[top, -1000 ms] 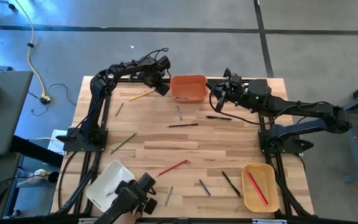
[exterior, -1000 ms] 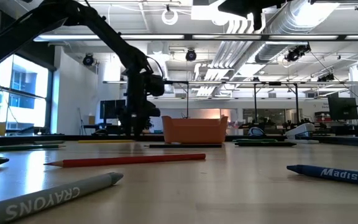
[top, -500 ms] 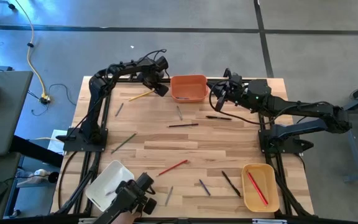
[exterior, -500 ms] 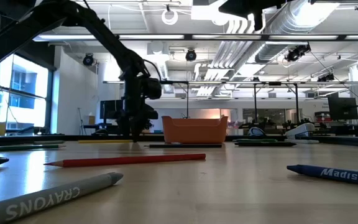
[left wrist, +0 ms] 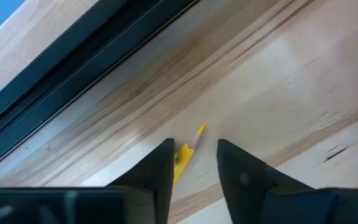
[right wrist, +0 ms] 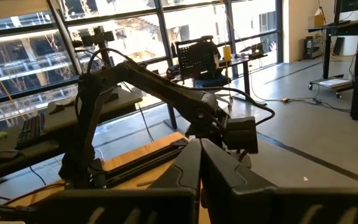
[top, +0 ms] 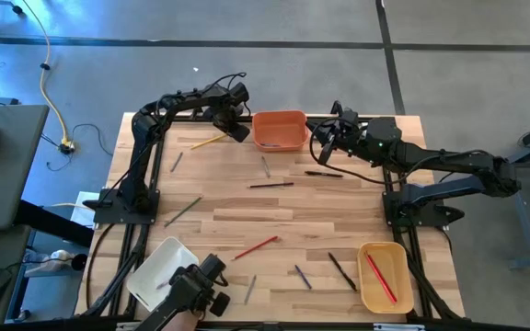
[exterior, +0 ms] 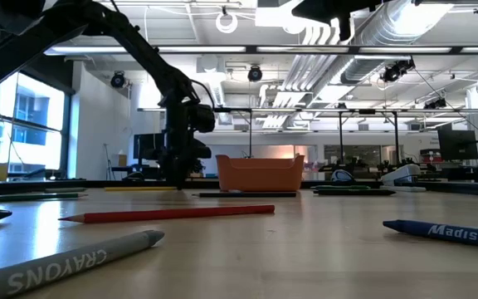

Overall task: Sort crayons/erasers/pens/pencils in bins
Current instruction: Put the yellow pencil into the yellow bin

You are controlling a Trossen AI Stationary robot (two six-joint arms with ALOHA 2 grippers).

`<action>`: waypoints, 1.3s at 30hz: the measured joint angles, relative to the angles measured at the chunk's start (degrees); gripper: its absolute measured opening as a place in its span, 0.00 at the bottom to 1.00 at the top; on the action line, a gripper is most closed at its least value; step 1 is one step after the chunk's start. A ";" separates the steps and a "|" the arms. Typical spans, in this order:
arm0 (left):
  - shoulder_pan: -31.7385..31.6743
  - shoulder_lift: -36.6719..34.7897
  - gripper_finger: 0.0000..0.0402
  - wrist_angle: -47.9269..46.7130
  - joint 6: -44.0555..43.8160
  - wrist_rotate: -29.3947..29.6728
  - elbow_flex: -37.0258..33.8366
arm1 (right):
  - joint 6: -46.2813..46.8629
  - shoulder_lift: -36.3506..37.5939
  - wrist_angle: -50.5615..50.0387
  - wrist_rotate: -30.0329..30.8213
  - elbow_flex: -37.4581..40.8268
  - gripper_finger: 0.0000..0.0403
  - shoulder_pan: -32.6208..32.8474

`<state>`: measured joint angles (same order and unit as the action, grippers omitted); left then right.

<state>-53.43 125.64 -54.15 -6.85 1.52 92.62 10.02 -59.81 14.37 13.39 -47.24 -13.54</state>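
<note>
1. The pale wooden slatted table (top: 274,207) carries everything: loose sticks lie scattered across its middle and near half, so most of the sorting is, I judge, yet to do.
2. The left arm reaches to the far left edge, beside the bin there, apparently to collect the stray stick lying at that edge.
3. The right arm waits folded at the far right, raised clear of the wood; the right gripper (right wrist: 199,163) has its fingers pressed together on nothing.
4. Three shallow plastic bins sit at the table's margins, likely to leave the centre free: the orange bin (top: 279,130) at the far middle, the tan-yellow bin (top: 384,276) at the near right holding a red stick (top: 380,278), the white bin (top: 162,272) at the near left.
5. The left gripper (left wrist: 192,155) is tipped down close over the table, fingers spread, not gripping.
6. The yellow wooden pencil (left wrist: 188,147) lies flat between those spread fingers, its sharpened tip poking past them; its shaft sits nearer one finger (left wrist: 157,165), though contact cannot be told.
</note>
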 joint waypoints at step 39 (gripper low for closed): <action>-0.10 0.20 0.00 -13.05 2.58 -5.57 9.23 | -0.02 0.00 0.02 0.17 0.00 0.00 0.02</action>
<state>-53.53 125.84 -67.20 -4.27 -4.05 101.84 10.00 -59.81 14.39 13.56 -47.24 -13.52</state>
